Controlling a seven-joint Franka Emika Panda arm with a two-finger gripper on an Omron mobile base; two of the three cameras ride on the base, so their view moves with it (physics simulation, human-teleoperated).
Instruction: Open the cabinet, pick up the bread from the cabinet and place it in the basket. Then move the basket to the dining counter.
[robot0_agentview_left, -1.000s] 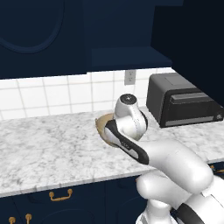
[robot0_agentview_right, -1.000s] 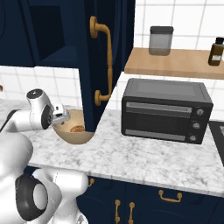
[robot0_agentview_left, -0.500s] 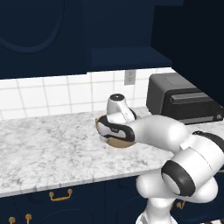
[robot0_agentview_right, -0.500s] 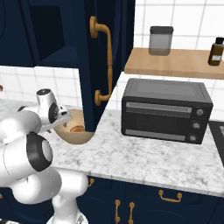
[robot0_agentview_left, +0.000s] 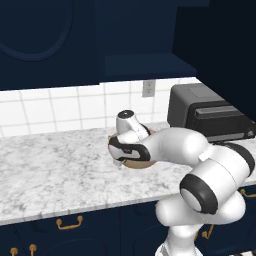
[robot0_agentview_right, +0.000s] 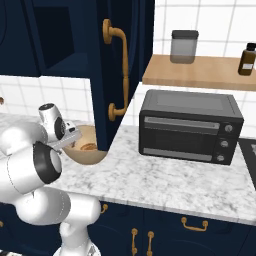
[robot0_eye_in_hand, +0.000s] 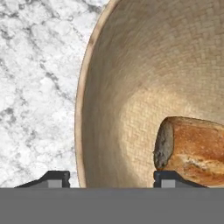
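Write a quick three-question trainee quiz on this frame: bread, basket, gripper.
1. True or false: the bread already lies inside the basket.
2. Where do the gripper's two fingertips sit in the hand view? A. both inside the basket; B. one on each side of the basket's rim; C. both out over the counter.
3. Which appliance stands on the counter to the right of the open cabinet door in the right base view?

Key: 1. True. 2. B: one tip is over the marble, the other is inside beside the bread. 3. The black toaster oven.
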